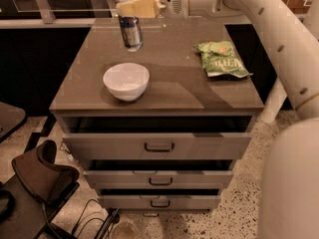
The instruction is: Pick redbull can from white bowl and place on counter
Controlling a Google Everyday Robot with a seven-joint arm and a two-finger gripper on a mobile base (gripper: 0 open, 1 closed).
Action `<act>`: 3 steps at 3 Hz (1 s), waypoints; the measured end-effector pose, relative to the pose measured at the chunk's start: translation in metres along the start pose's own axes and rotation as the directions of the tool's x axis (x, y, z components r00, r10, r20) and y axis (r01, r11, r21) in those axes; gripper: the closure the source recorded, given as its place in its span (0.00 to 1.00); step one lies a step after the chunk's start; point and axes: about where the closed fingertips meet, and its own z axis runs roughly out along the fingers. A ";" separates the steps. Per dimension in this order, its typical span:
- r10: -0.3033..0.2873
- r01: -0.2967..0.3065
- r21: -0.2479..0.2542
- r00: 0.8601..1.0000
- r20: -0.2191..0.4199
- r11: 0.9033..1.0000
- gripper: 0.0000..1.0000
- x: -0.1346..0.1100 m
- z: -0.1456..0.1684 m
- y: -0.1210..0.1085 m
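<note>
The redbull can (131,33), blue and silver, hangs upright in the air above the far left part of the counter (164,86), held near its top. My gripper (133,6) is shut on the can, its cream fingers (142,7) clamped at the can's upper end near the top edge of the camera view. The white bowl (126,81) stands empty on the counter's front left, below and in front of the can. The can is clear of the bowl.
A green crinkled snack bag (220,59) lies on the counter's right side. My white arm (279,39) runs down the right edge of the view. The top drawer (158,144) is pulled partly open. A dark chair (40,176) stands at lower left.
</note>
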 end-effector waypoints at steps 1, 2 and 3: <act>0.005 -0.007 -0.039 0.999 -0.050 0.999 1.00 0.006 0.030 -0.025; -0.009 0.008 -0.010 0.999 -0.048 1.000 1.00 0.009 0.051 -0.056; -0.027 0.029 0.092 1.000 -0.014 0.995 1.00 0.001 0.059 -0.087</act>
